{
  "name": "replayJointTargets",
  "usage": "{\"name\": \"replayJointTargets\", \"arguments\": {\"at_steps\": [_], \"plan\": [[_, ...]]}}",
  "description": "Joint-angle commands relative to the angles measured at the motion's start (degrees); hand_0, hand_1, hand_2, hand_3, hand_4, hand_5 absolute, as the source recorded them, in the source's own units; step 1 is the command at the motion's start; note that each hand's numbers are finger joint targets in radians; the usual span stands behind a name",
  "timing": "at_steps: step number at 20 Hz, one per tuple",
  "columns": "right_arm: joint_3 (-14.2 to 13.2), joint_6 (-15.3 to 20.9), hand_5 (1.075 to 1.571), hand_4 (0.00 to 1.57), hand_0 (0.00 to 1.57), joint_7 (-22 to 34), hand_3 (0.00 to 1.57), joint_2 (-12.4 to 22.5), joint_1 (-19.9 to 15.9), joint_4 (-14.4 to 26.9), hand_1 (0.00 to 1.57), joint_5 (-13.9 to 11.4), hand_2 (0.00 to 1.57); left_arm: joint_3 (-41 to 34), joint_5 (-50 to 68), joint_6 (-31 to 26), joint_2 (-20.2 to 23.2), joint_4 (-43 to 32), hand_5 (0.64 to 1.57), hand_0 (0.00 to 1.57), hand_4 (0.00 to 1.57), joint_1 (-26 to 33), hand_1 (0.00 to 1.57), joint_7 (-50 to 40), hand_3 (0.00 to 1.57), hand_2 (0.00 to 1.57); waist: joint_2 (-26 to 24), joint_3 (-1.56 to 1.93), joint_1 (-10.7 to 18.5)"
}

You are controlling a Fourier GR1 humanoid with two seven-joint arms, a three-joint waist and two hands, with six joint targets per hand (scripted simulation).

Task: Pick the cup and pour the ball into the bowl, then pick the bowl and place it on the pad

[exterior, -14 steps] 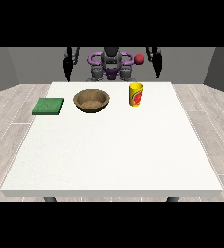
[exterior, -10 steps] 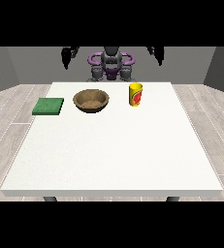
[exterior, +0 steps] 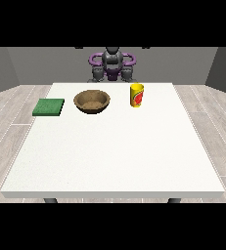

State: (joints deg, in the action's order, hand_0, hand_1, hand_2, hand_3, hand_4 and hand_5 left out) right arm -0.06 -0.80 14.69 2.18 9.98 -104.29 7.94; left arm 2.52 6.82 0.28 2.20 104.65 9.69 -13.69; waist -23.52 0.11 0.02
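White surface fills most of the view, grey plank floor around it, grey walls behind.

Counts, left to right, using the bowl as landmark:
- 1 green pad, flat and square, well left of the bowl, not touching it.
- 1 brown bowl, upright, on the far half of the surface. Inside looks like bare brown; no ball seen in it.
- 1 yellow cup with a red mark on its side, upright, right of the bowl with a clear gap, slightly farther back.
- 1 robot behind the far edge, roughly between bowl and cup in line, purple loops at its waist and hips.

Hidden / hard to read:
- Ball: can't see it. Cup's inside isn't visible from this angle, so can't tell if it sits in there.
- Both arms run up out of the top of the view. Hands are cut off on both sides; only small dark bits at the top edge, too little to identify. Open or closed: cannot tell, neither hand is in view.
- Nothing touches pad, bowl or cup.
- Two dark surface legs only just show under the near edge.
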Motion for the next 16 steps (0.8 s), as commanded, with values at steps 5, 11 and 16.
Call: {"name": "replayJointTargets", "arguments": {"at_steps": [5,11,16], "plan": [[1.5,0.2,1.57,0.49,0.0,1.9,0.0,-0.9,6.3,-13.1,0.0,1.0,0.0,5.9,-2.7,1.7,-2.1,11.8,1.549,0.0,0.0,7.6,0.0,0.2,0.0,0.0,6.0,-0.11,-0.5],[-1.4,-4.9,1.571,0.4,0.0,-9.6,0.0,-0.3,2.2,-6.0,0.0,3.3,0.0,9.4,-6.8,7.9,-2.2,-1.3,1.533,0.0,0.0,-0.1,0.0,17.3,0.0,0.0,17.4,-0.12,-3.0],[-5.4,-11.5,1.571,0.35,0.0,-22.3,0.0,2.1,0.9,2.2,0.0,4.9,0.0,5.8,-7.9,8.7,-2.2,-8.2,1.504,0.0,0.0,-5.9,0.0,26.2,0.0,0.0,24.9,-0.1,-4.6]]}}
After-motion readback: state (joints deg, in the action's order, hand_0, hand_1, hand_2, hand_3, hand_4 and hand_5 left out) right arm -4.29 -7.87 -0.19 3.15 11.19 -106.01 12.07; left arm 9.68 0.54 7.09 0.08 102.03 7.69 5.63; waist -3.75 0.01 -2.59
